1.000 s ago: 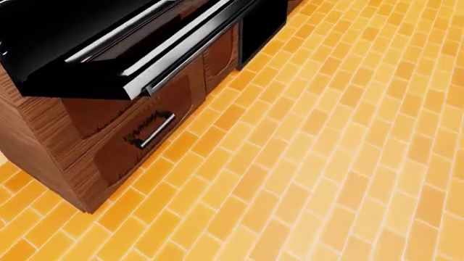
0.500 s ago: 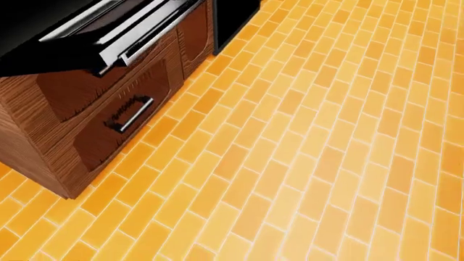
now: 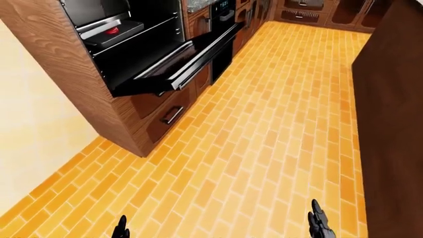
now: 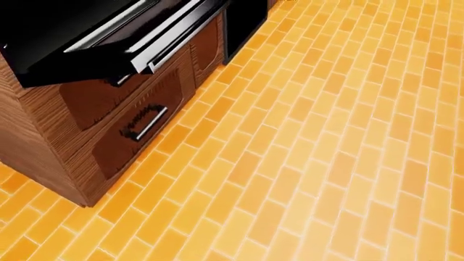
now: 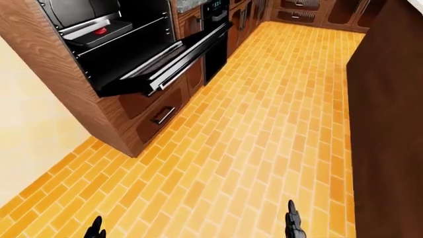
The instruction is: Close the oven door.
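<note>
The black oven door point(image 3: 168, 67) hangs open, lying nearly flat out of the tall wooden cabinet point(image 3: 63, 54) at the left of the left-eye view. Its silver handle bar point(image 3: 198, 66) runs along the outer edge. Inside the oven cavity point(image 3: 135, 47) a tray with something red point(image 3: 112, 30) shows above. In the head view the door point(image 4: 80, 41) fills the top left. Only fingertips of my left hand point(image 3: 121, 229) and right hand point(image 3: 319, 225) show at the bottom edge, far from the door and holding nothing.
A drawer with a metal pull point(image 4: 148, 124) sits under the door. A dark wooden unit point(image 3: 393, 99) walls off the right side, a cream wall point(image 3: 33, 129) the left. An orange brick floor point(image 3: 264, 139) runs between them to more cabinets point(image 3: 311, 10) at the top.
The whole head picture has shifted: cabinet and door now sit further right and lower than half a second ago, so the camera moved. The door stays open.
</note>
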Controlling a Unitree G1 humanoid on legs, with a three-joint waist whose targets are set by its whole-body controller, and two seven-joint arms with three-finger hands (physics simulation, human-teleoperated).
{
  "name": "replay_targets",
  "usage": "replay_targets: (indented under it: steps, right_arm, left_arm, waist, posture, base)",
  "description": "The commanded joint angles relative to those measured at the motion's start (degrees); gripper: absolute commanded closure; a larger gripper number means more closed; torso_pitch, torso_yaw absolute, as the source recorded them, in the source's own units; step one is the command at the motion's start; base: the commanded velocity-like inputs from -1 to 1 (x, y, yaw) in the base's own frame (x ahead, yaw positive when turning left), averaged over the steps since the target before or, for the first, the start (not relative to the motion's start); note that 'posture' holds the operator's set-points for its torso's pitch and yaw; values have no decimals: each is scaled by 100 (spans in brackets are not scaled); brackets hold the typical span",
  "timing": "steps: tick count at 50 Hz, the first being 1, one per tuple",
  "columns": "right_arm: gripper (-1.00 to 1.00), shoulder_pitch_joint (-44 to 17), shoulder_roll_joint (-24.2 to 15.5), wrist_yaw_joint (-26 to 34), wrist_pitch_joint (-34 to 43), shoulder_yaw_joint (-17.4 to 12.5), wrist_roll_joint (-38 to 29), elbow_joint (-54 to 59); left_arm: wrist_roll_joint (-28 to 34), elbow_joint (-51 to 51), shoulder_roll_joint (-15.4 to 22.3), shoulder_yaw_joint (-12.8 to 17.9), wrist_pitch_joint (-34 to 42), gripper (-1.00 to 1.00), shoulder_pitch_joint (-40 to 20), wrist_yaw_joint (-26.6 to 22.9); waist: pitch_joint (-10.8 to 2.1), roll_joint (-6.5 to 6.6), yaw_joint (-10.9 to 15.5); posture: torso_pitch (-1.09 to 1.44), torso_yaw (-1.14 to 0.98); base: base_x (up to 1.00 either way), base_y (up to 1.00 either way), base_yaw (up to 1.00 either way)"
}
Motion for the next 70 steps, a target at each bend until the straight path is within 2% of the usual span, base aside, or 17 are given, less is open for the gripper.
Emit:
replay_targets:
  steps: [1,2,14,19,21,25,29,32,34,35,47,50,51,55,60,64,70]
  right_arm:
    - [-100,-21,-1,63,-91,-6,70,-50]
    - [-100,-21,7,98,-84,-7,96,-50]
    - [-100,-50,17,104,-59,26,137,-53]
    - [-100,-48,14,107,-66,30,139,-49]
    - [-100,-49,14,112,-64,28,142,-50]
    - [-100,-46,23,95,-76,37,132,-51]
    - [-100,-47,25,107,-76,38,132,-49]
    - [-100,-44,27,113,-81,39,131,-50]
    - [-100,-41,27,111,-85,40,129,-49]
    - [-100,-40,26,117,-86,38,132,-50]
    - [-100,-33,23,115,-88,41,135,-49]
    - [-100,-29,25,89,-95,57,105,-48]
    - [-100,-33,24,87,-95,57,104,-52]
    - [-100,-31,24,71,-98,70,85,-52]
    - [-100,-34,23,56,-99,79,68,-53]
    - [-100,-27,28,42,-105,88,48,-53]
    - [-100,-30,20,40,-106,87,36,-53]
  left_arm:
    - [-50,-70,84,41,-109,-100,-23,27]
    - [-42,-70,84,37,-111,-100,-20,36]
    - [-45,-70,88,45,-99,-100,-34,14]
    - [-49,-70,91,53,-99,-100,-31,8]
    - [-51,-70,90,53,-98,-100,-35,5]
    - [-51,-71,92,54,-98,-100,-35,6]
    - [-47,-71,86,48,-102,-100,-32,12]
    - [-52,-73,84,47,-107,-100,-29,13]
    - [-51,-73,80,42,-110,-100,-26,15]
    - [-52,-74,79,41,-112,-100,-26,16]
    - [-68,-73,79,37,-112,-100,-27,9]
    - [-71,-74,82,38,-107,-100,-33,2]
    - [-71,-74,83,38,-108,-100,-33,4]
    - [-66,-74,82,33,-103,-100,-39,8]
    - [-67,-72,87,38,-92,-100,-48,2]
    - [-63,-71,90,42,-91,-100,-47,5]
    - [-70,-73,91,50,-95,-100,-43,-4]
  waist:
    - [-20,135,26]
    - [37,-120,17]
    - [60,-471,15]
    - [41,-853,5]
    - [52,-635,-47]
    - [23,-678,-74]
    - [86,-490,-57]
    - [79,-202,-55]
    - [-28,197,-24]
    - [3,-4,21]
    - [79,-575,-6]
    - [0,-971,-37]
    - [66,-715,-95]
    - [14,-715,-95]
    - [79,-432,-60]
    - [-20,171,-33]
    - [52,-167,27]
  posture:
    - [0,0]
    - [0,0]
    - [0,0]
    - [0,0]
    - [0,0]
    - [0,0]
    - [0,0]
    - [0,0]
    - [0,0]
    - [0,0]
    - [0,0]
    - [0,0]
    - [0,0]
    - [0,0]
    - [0,0]
    - [0,0]
    - [0,0]
  base:
    - [0,24,0]
    - [0,24,0]
    - [0,25,0]
    - [0,22,0]
    - [0,21,0]
    - [0,21,0]
    - [0,21,0]
    - [0,21,0]
    - [0,21,0]
    - [0,20,0]
    - [0,21,0]
    - [0,21,0]
    - [0,21,0]
    - [0,20,0]
    - [0,21,0]
    - [0,20,0]
    - [0,20,0]
